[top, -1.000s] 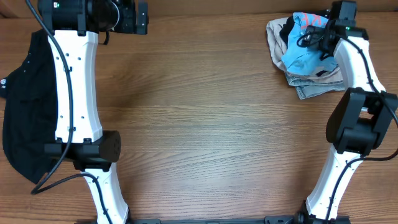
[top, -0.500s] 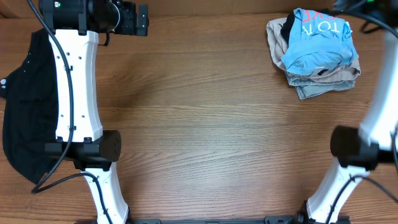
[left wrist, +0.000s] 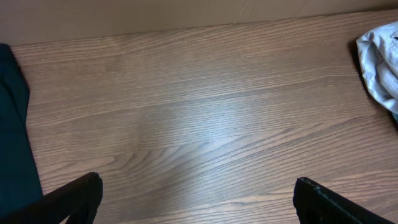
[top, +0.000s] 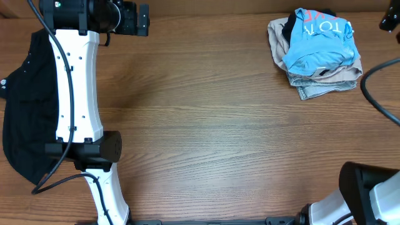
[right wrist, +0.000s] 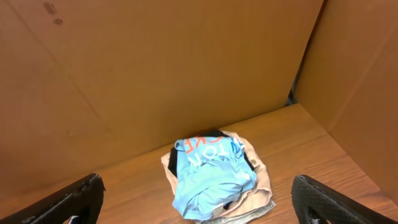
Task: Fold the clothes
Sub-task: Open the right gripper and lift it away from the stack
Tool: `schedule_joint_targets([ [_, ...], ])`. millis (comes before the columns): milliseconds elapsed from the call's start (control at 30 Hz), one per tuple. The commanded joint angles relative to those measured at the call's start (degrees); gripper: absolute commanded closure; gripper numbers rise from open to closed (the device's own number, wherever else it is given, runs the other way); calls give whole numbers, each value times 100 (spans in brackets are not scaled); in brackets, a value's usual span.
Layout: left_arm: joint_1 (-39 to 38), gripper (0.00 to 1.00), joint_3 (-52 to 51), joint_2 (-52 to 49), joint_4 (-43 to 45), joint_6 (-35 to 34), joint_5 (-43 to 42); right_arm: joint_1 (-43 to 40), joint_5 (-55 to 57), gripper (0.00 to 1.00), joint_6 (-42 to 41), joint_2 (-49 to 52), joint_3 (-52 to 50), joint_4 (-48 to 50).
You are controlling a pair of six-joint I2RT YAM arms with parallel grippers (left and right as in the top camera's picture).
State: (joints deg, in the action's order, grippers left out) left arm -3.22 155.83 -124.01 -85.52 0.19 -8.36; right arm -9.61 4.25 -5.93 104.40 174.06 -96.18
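Right arm [top: 369, 187] has swung off the pile since 1 s back: it hung over the clothes then, now the overhead shows only its base near right and a dark bit at the far-right edge. Left arm [top: 75, 81] hasn't budged. Both claws spread wide and holding nothing: right gripper [right wrist: 196, 182] looks down at the pile from a raised, pulled-back pose, left gripper [left wrist: 197, 183] hangs over bare table [top: 219, 125] at far left. Light blue T-shirt [top: 319, 37] sits crumpled on top of the pile in the far-right corner, lettering up, a beige garment [top: 278, 37] under it. Black shirt [top: 25, 106] lies along the left edge, partly under the left arm. Read: folding not started, nothing is spread yet, so we're at the pick step. Next move likely needs the right claw down on the tee's top layer only, then a drag to the open centre to flatten it.
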Motion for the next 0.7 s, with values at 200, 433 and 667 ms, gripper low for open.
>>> schedule_joint_targets([
  [200,9,0,-15,-85,9,111,-4,28,-50,0,-7,70,-46,-85],
  [433,9,0,-15,-85,11,111,-4,28,-28,0,-4,-247,-118,-83],
  [667,9,0,-15,-85,9,111,-4,339,229,0,170,-1217,-1768,-22],
])
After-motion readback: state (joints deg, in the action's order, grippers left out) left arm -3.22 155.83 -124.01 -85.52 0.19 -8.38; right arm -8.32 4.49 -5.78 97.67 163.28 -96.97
